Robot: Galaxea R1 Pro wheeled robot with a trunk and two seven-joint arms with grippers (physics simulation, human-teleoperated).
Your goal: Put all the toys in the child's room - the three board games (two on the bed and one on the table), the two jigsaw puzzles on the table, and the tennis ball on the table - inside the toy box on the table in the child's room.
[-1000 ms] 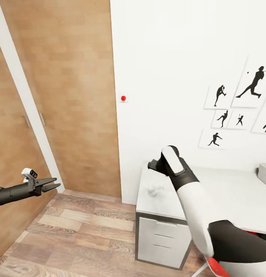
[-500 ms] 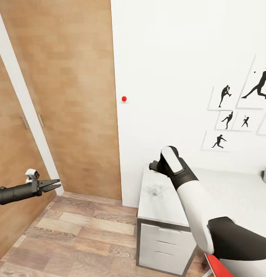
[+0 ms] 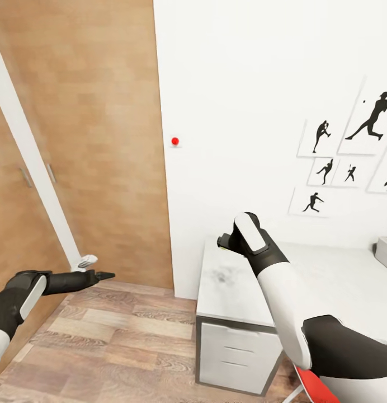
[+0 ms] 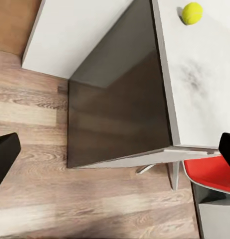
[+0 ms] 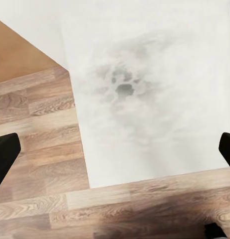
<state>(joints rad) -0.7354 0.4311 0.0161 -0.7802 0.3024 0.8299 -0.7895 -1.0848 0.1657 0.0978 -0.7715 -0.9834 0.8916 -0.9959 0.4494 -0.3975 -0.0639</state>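
Hovering above the pale surface [image 3: 339, 280], the right gripper [image 3: 224, 242] has both fingers spread wide; the tennis ball [image 4: 192, 13] lies off to one side. Left gripper [image 3: 101, 275], fingers apart, over the floor [image 3: 115, 341].

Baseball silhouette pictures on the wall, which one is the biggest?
The batter mid-swing, highest of the pictures; the pitcher and the three lower ones are clearly smaller.

A child's bedroom in a home is showing here: white walls are carrying black baseball-player silhouette pictures [image 3: 339, 162] above a pale desk [image 3: 339, 280] with a white drawer unit [image 3: 235, 352]. Wood-plank flooring [image 3: 121, 347] and tall wooden wardrobe doors [image 3: 98, 140] are completing the domestic setting.
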